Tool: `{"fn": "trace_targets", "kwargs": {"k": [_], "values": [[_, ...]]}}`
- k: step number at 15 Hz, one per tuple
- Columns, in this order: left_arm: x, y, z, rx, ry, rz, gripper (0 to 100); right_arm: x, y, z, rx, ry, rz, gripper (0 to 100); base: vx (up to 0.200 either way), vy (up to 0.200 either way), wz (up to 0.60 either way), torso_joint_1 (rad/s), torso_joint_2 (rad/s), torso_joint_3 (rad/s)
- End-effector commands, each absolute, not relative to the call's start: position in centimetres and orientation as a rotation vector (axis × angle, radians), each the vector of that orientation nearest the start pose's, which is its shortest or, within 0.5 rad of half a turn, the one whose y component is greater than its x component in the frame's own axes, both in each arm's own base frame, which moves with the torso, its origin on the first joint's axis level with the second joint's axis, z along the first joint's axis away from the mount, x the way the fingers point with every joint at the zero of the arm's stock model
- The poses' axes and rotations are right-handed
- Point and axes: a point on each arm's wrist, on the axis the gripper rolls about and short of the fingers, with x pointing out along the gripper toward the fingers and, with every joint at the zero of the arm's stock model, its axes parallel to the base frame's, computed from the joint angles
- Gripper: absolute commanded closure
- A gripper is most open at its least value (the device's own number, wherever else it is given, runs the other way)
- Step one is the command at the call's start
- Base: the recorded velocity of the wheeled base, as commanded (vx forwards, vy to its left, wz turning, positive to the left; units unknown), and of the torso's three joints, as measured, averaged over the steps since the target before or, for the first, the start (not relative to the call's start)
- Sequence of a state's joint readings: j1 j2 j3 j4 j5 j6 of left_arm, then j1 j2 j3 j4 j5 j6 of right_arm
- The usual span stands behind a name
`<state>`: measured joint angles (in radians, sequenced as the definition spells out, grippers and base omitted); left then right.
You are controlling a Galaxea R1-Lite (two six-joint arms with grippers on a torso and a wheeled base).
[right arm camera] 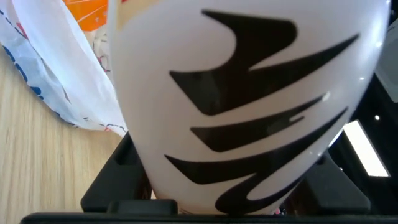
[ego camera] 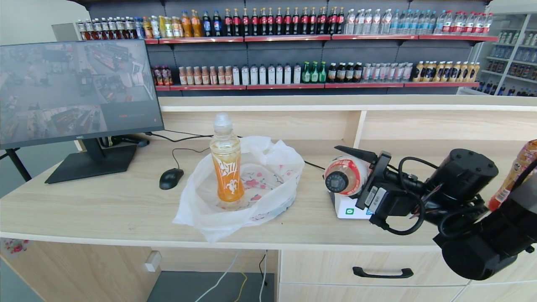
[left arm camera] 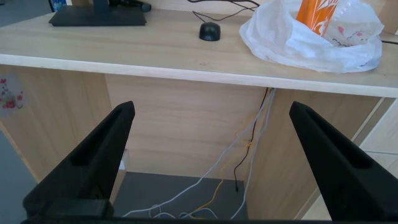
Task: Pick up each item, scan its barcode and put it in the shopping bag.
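White bottle [ego camera: 346, 175] in right end effector [ego camera: 345, 177] hides most of scanner [ego camera: 348, 212].

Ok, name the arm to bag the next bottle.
Right. The right gripper holds the white red-labelled bottle beside the white plastic shopping bag; the left gripper is held open in front of the wooden counter.

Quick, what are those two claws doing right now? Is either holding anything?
Left gripper: open, holding nothing.
Right gripper: closed on a bottle, held on its side.
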<state>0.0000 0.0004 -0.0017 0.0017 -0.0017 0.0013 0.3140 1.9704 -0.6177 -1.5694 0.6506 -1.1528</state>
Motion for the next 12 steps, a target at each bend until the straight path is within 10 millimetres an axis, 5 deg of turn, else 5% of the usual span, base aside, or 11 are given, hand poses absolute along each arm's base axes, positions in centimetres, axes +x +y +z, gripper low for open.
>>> {"fn": "trace_targets", "kwargs": {"k": [1, 6, 12], "values": [[-2.3, 0.0, 7.6, 0.002, 0.000, 0.000, 0, 29.3, 11.2, 16.1, -1.070, -0.792, 0.705, 100, 0.000, 0.000, 0.00, 0.000, 0.00, 0.000], [-2.3, 0.0, 7.6, 0.002, 0.000, -0.002, 0, 26.7, 11.4, 20.0, -0.939, -0.845, 0.671, 100, 0.000, 0.000, 0.00, 0.000, 0.00, 0.000], [-2.3, 0.0, 7.6, 0.005, 0.000, -0.002, 0, 21.9, 14.3, 24.1, -0.619, -0.829, 0.563, 100, 0.000, 0.000, 0.00, 0.000, 0.00, 0.000]]}}
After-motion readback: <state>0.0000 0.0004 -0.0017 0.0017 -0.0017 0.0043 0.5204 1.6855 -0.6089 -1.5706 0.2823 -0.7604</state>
